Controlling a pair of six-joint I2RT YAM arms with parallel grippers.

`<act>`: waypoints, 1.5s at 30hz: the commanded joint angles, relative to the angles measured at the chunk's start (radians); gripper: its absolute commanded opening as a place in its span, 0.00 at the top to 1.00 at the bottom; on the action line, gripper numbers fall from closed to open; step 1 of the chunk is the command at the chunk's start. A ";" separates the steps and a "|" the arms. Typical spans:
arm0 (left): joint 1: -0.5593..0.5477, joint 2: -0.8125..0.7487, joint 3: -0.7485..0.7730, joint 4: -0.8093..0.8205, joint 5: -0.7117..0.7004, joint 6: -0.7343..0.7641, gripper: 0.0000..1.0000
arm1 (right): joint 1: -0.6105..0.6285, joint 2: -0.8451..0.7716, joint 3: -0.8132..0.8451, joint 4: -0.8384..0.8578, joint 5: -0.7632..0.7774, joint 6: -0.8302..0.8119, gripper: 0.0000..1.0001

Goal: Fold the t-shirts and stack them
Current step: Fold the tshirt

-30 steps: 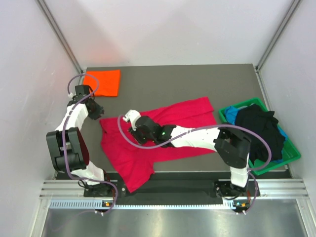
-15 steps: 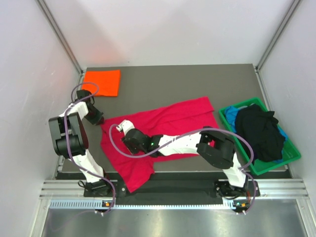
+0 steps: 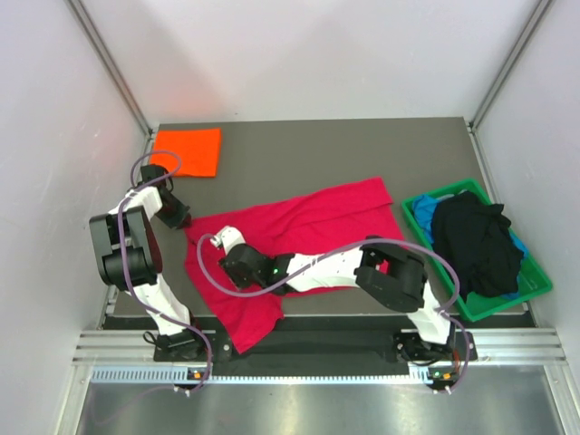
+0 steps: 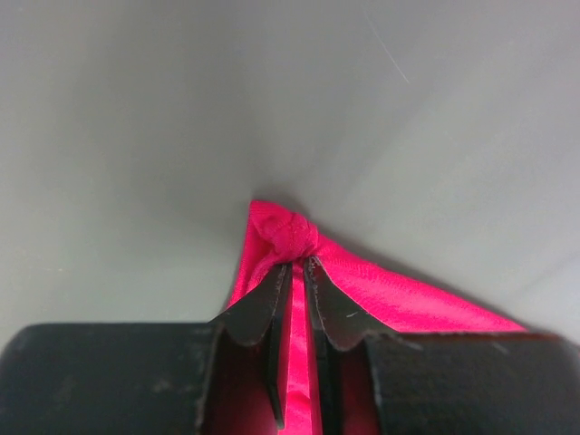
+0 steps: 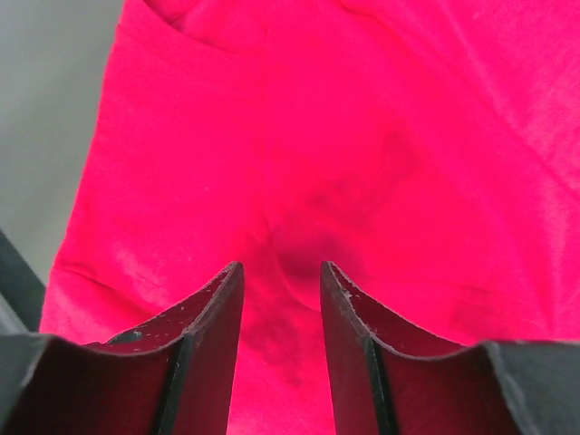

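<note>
Crimson t-shirt [image 3: 335, 208], orange t-shirt [image 3: 188, 151], green bin [image 3: 511, 302]

**Top external view:** set high above the near edge of the table [image 3: 299, 154], facing down and forward, far enough back to take in its whole top.

**Left wrist view:** very close and low, looking down past the left gripper [image 4: 297, 263] at the table.

**Right wrist view:** very close, facing down between the fingers of the right gripper [image 5: 281, 265].

All three views share the crimson t-shirt [image 3: 317, 213].

Likely lab — white-walled robot cell [image 3: 299, 54]
</note>
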 commanded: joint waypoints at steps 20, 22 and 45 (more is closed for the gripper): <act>0.008 0.053 -0.008 0.060 -0.023 -0.001 0.82 | 0.029 -0.008 0.121 -0.143 0.009 -0.020 0.97; 0.008 0.053 -0.012 0.062 -0.024 0.001 0.82 | 0.030 -0.014 0.123 -0.155 -0.023 -0.003 0.98; 0.008 0.083 0.015 0.042 -0.033 0.007 0.78 | -0.028 -0.167 0.015 -0.141 -0.074 0.222 0.63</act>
